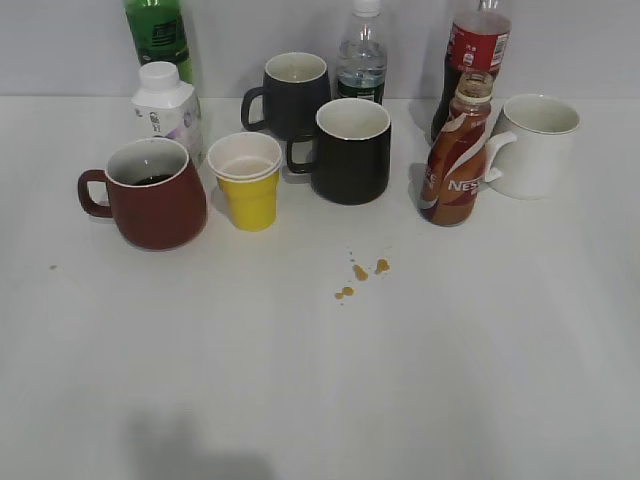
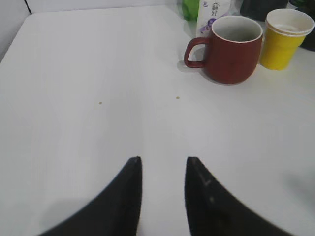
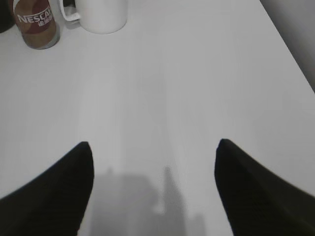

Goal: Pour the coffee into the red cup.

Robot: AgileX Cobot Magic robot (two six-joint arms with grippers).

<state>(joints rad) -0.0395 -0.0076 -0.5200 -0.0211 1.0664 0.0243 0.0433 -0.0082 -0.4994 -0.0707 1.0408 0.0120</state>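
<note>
Coffee bottle (image 1: 456, 160) upright at right of the worktop (image 1: 320, 350), uncapped, touching nothing but beside a white mug (image 1: 535, 145). Red cup (image 1: 150, 192) at far left, dark liquid inside, yellow paper cup (image 1: 247, 182) just right of it. Left pincer (image 2: 162, 169) narrow, empty. Right pincer (image 3: 153, 150) wide, empty. Brown drips (image 1: 360, 275) mid-worktop.

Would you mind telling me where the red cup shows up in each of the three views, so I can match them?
Exterior view: the red cup stands at the left, handle pointing left, beside the yellow paper cup.
Left wrist view: upper right, handle to the left, beyond the left tool.
Right wrist view: not in it.
Shared landmark: the yellow paper cup, just right of the mug in both views.
</note>
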